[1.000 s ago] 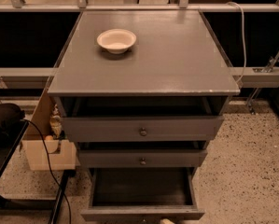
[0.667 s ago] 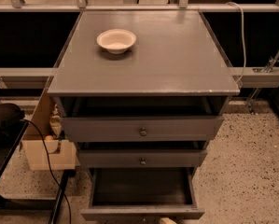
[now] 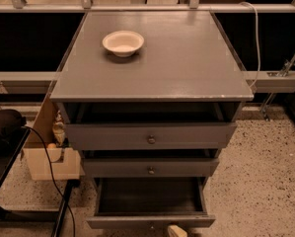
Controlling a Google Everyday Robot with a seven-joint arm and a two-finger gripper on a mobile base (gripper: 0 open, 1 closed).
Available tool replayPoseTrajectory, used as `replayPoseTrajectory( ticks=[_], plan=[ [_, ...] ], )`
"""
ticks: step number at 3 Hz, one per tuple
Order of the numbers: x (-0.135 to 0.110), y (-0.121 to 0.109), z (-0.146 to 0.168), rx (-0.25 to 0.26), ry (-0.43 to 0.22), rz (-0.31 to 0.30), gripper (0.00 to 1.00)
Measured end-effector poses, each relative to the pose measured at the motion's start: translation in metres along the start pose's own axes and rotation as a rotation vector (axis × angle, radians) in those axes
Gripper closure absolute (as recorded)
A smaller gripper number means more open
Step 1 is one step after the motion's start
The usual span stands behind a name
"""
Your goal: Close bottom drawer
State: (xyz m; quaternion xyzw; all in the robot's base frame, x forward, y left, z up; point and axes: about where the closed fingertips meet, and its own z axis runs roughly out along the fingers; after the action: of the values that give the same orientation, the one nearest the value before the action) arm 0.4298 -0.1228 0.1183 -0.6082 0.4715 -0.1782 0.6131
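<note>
The bottom drawer (image 3: 149, 221) of the grey cabinet (image 3: 157, 58) is pulled out the farthest, and its dark inside (image 3: 149, 196) is open to view. Its front runs along the lower edge of the camera view, and its knob is hard to make out. The middle drawer (image 3: 149, 167) and the top drawer (image 3: 149, 137) each stick out a little, each with a small round knob. Only a pale tip of my gripper (image 3: 176, 231) shows at the bottom edge, just in front of the bottom drawer's front, right of centre.
A white bowl (image 3: 123, 42) sits on the cabinet top. A cardboard box (image 3: 51, 154) with items stands left of the cabinet, with a black cable (image 3: 51, 172) and a dark object (image 3: 4, 127) beside it. A white cord (image 3: 256, 33) hangs at the right. The floor (image 3: 265, 181) is speckled.
</note>
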Motion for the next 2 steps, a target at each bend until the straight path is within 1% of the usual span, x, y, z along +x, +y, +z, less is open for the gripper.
replayPoseTrajectory(
  ticks=[2],
  plan=[
    [0.005, -0.0005, 0.0224, 0.0, -0.007, -0.012, 1.0]
  ],
)
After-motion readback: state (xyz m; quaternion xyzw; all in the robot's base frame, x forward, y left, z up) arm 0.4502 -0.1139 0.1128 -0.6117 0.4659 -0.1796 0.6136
